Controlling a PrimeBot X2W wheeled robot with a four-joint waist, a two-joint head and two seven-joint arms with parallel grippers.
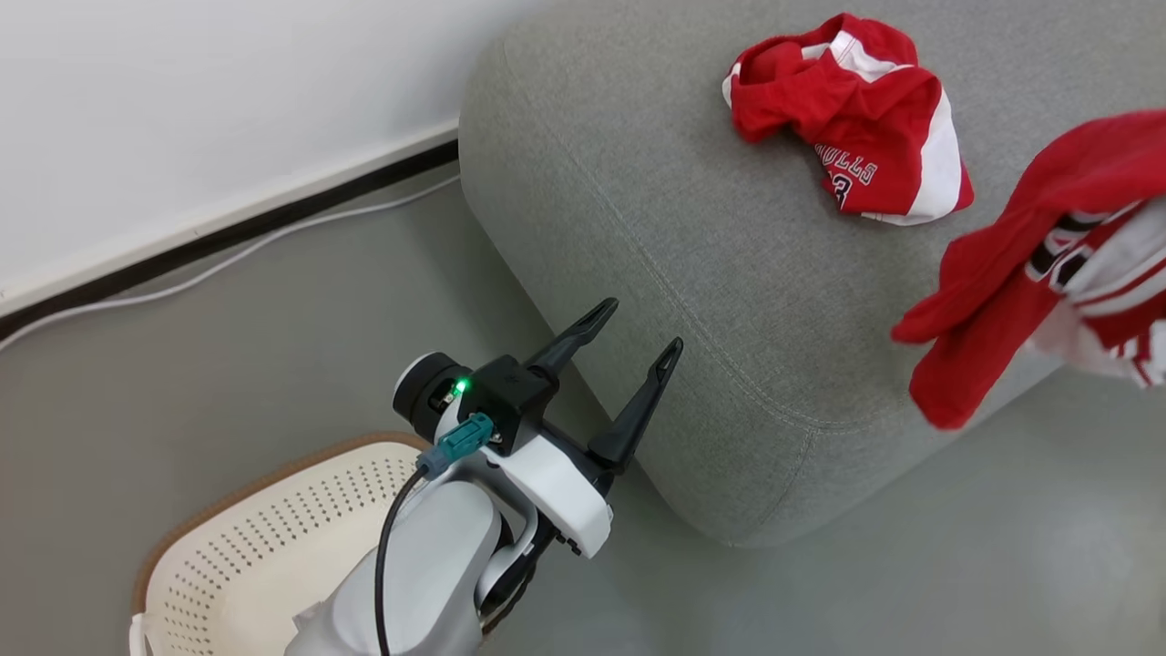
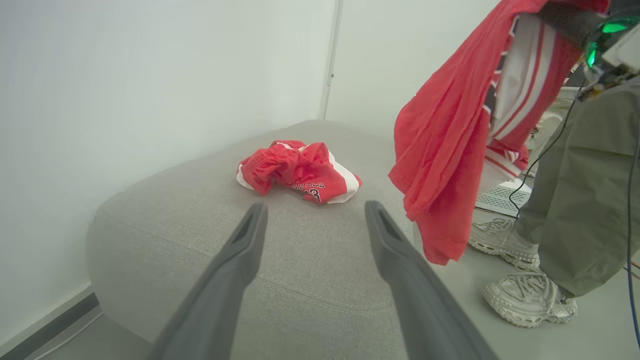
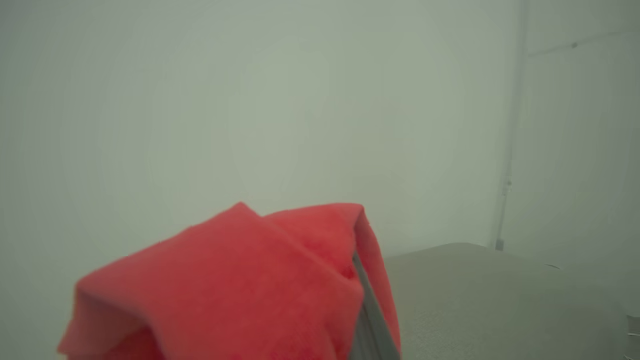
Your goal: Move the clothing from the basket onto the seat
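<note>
Left gripper (image 1: 639,328) nearest, fingers spread and empty, poised between basket (image 1: 273,510) and seat (image 1: 638,200) corner, apparently held clear of the carry. Right gripper (image 3: 359,272) clamped on hanging garment (image 1: 1020,273), fabric draped over the fingers and suspended at the seat's front edge, presumably high to keep the hem off the floor (image 1: 911,565) until set down. Crumpled garment (image 1: 847,118) lying on the cushion, well apart from the edge; basket interior partly hidden by the arm (image 1: 428,565), remaining contents not determinable.

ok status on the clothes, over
Left hand open, empty. Right hand shut on red garment, hanging at seat edge. Second garment on seat. Person's feet close by.
</note>
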